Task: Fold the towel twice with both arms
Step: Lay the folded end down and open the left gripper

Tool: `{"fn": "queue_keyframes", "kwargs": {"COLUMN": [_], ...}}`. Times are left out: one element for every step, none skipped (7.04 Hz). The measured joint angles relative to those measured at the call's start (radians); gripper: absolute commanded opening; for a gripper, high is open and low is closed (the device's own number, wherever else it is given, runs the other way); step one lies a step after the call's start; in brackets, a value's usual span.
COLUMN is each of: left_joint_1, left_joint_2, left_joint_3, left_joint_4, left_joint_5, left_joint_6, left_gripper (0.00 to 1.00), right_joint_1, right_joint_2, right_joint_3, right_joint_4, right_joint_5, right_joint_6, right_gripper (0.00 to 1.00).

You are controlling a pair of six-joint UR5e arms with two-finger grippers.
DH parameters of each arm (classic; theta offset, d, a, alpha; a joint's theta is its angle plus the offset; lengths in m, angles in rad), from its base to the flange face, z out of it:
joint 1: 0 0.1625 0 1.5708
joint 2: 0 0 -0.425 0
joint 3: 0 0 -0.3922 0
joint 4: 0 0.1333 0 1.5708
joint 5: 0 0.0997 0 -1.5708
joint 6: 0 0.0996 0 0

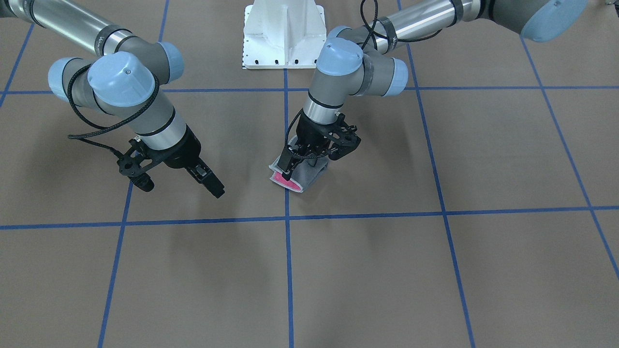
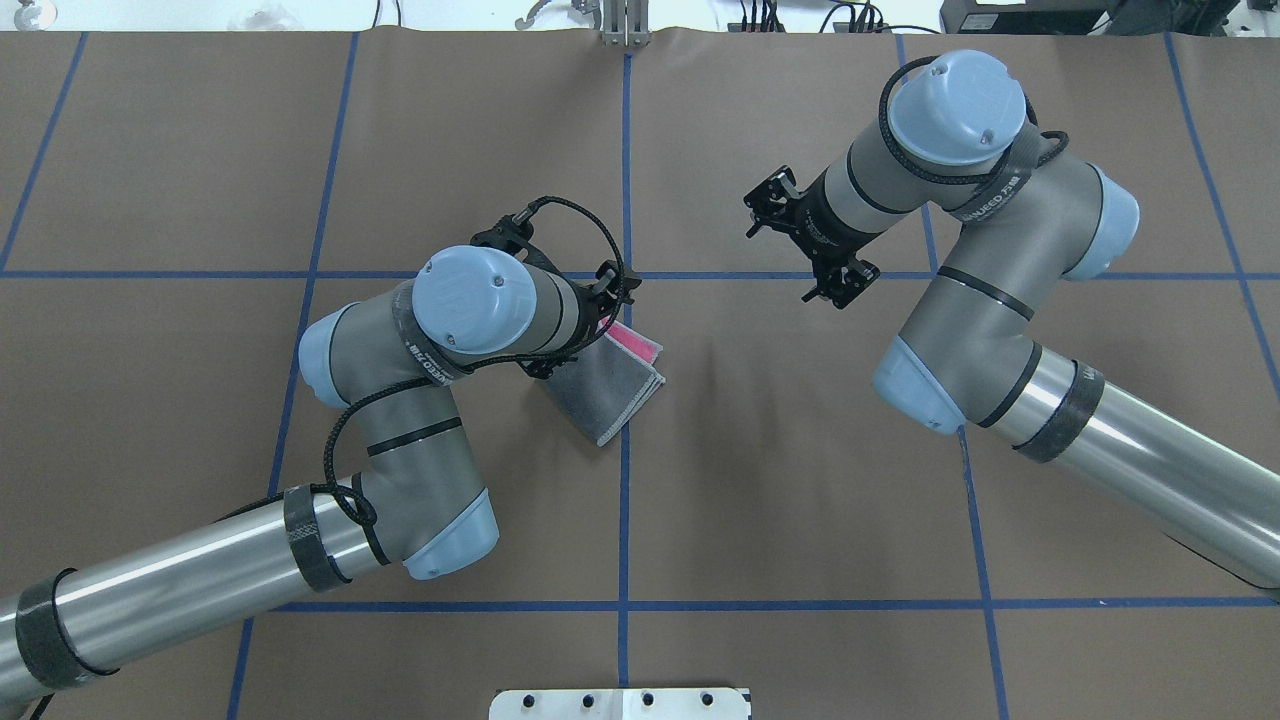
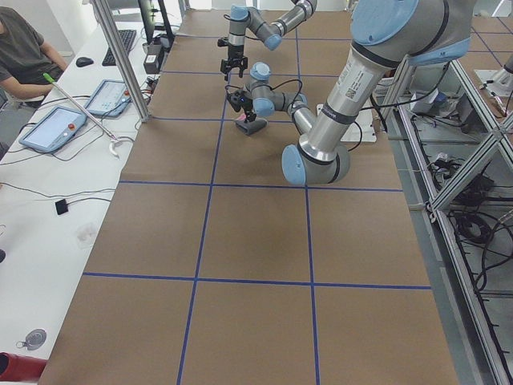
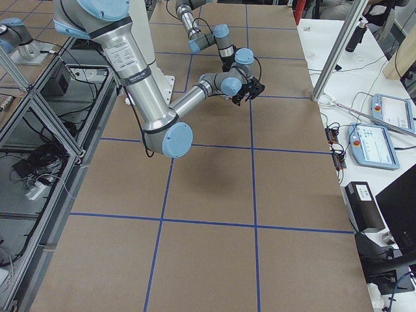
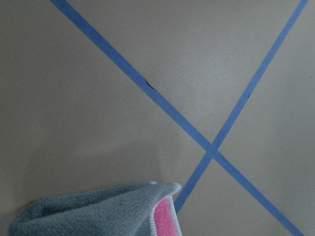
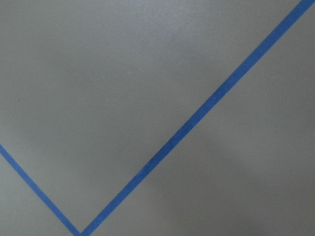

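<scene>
Where the second fold is judged to be the step in hand, worth fixing first on the towel [image 1: 309, 175]: lying on the table [image 1: 387, 270] across the central blue tape line [image 1: 288, 241], just short of a grid crossing, slantwise to the grid, grey face outward, with a wedge of pink showing at the open end. Already doubled, by the look of it. Partly raised at one end, to judge from the left wrist view, with a grey lip curling up off the table.

Directly at that end, the left gripper [image 1: 289, 170], pointing down toward the cloth and hovering above the upper layer near the pink opening. Clearly the nearer of the two, not in contact, with a short reach still needed.

Well apart, on the other side of the central line, the right gripper [image 1: 211, 182], hovering above bare table and touching nothing. From there, the towel off toward the robot's left and somewhat closer to the base. Likely calls for a long diagonal approach to the free end before any shared lift.

Hard to make out: the left fingertips, buried under the wrist from overhead and tangled with cable from the front. Easy to tell from overhead that the right jaws are spread, not pressed together. Nothing but table and tape in the right wrist view. Too small in both side views to add anything.
</scene>
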State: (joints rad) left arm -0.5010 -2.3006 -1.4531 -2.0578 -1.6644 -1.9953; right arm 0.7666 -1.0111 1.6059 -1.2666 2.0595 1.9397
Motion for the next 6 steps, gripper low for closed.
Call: {"fn": "queue_keyframes", "kwargs": {"left_joint_1": [0.001, 0.001, 0.001, -0.002, -0.007, -0.008], "left_joint_2": [0.002, 0.008, 0.02, 0.033, 0.054, 0.076], "left_joint_3": [0.015, 0.022, 0.019, 0.012, -0.003, -0.017], "left_joint_4": [-0.001, -0.002, -0.002, 0.0, 0.002, 0.003], "left_joint_5": [0.0, -0.001, -0.005, -0.026, -0.062, -0.08], "left_joint_6": [0.001, 0.001, 0.002, 0.003, 0.005, 0.005], "left_gripper": [1.0, 1.0, 1.0, 1.0, 1.0, 1.0], "right_joint_1": [0.002, 0.003, 0.003, 0.003, 0.003, 0.003], "right_joint_2": [-0.001, -0.001, -0.001, 0.0, 0.0, -0.001], "right_joint_3": [0.0, 0.0, 0.0, 0.0, 0.0, -0.001], "right_joint_4": [0.0, 0.0, 0.0, 0.0, 0.0, 0.0], "right_joint_5": [0.004, 0.005, 0.005, 0.005, 0.005, 0.005], "right_joint_6": [0.0, -0.001, -0.001, -0.001, -0.001, -0.001], "right_gripper": [1.0, 1.0, 1.0, 1.0, 1.0, 1.0]}}
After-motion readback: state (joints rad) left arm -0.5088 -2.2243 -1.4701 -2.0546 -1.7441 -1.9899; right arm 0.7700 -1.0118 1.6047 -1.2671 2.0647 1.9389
